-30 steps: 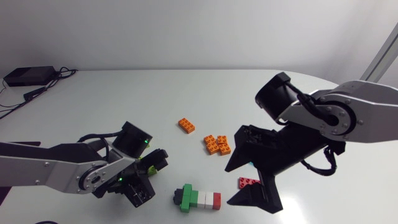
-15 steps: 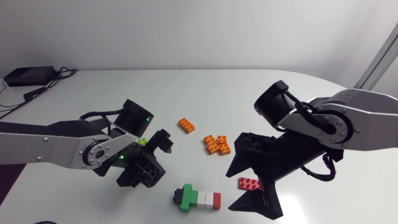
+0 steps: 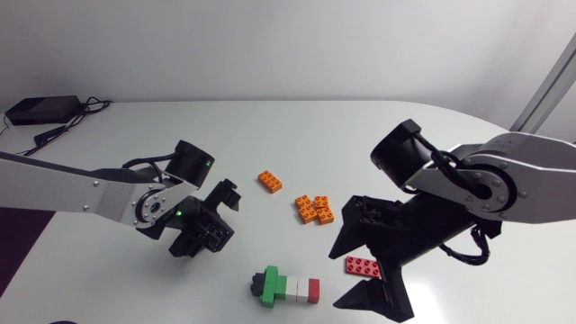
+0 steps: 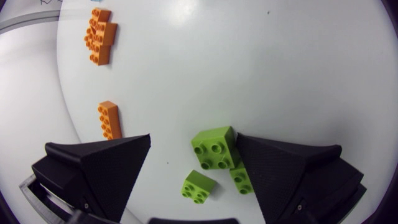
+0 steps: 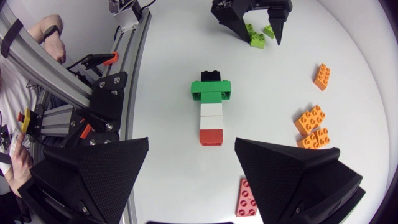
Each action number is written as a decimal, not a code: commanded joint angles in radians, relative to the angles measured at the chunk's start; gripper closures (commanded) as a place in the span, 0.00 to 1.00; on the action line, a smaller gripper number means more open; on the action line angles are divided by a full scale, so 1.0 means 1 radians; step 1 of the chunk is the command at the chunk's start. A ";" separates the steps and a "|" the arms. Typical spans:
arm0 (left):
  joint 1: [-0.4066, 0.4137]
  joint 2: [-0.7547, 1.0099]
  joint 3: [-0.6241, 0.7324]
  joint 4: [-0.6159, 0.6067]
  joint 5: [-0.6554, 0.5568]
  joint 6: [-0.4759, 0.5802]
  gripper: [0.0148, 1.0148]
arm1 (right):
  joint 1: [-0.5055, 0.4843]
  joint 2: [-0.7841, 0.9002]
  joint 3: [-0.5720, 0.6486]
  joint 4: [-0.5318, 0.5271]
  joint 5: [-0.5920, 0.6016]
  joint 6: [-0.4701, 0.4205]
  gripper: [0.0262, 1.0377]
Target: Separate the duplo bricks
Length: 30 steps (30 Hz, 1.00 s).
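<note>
Duplo bricks (image 5: 211, 109) of black, green, white and red are stuck together in one row. They lie just ahead of the right gripper (image 5: 192, 141), whose fingers are spread wide and hold nothing. I think that row is the job left to do. Three lime bricks (image 4: 214, 148) lie between the wide-open fingers of the left gripper (image 4: 193, 138). Orange bricks (image 3: 314, 209) lie loose far ahead of it. A pink brick (image 3: 362, 265) sits beside the right gripper.

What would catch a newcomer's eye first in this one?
The two open black grippers: the left gripper straddles three loose lime bricks, while the right gripper has a red brick between its fingers. Just ahead of it lies a joined stack of black, green, white and red bricks, with orange bricks farther off.
</note>
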 commanded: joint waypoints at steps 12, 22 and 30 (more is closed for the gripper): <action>0.050 -0.058 0.078 -0.045 0.045 0.017 0.06 | -0.003 0.005 -0.025 0.005 -0.009 -0.024 0.04; 0.058 -0.189 0.075 -0.204 0.111 -0.041 0.06 | 0.037 0.036 -0.051 0.046 -0.001 -0.016 0.04; 0.206 -0.115 0.055 -0.209 0.088 0.057 0.06 | 0.037 0.028 -0.063 0.046 -0.003 -0.017 0.04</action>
